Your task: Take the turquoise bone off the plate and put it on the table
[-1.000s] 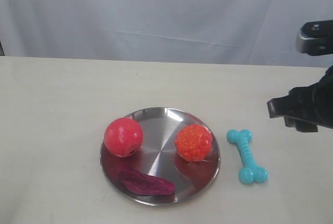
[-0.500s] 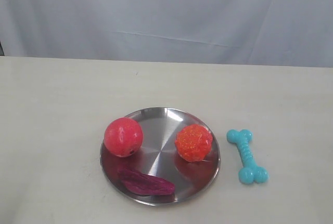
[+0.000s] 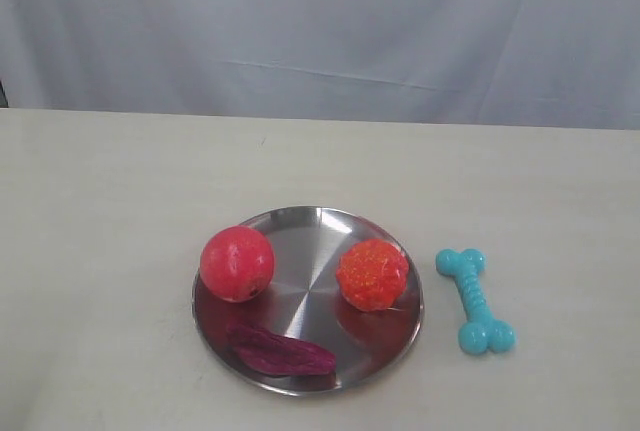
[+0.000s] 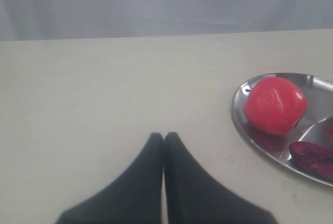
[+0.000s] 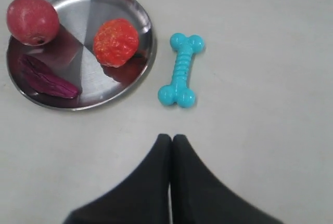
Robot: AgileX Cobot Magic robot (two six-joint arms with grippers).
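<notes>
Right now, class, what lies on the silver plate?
On the plate sit a red ball, an orange bumpy ball and a purple piece; the turquoise bone lies off it. The metal around them is bare.

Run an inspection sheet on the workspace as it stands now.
Surface: table beige, matte, no spills seen.
Job's things: turquoise bone lies flat on the table, beside the plate, apart from its rim.
Clutter: red ball, orange ball and purple piece, all on the plate.
Grippers: left gripper jaws shut, empty, over bare table; right gripper jaws shut, empty, clear of the bone. Neither shows in the exterior view.
Cables: nothing seen.
Surroundings: pale cloth backdrop behind the table.
</notes>
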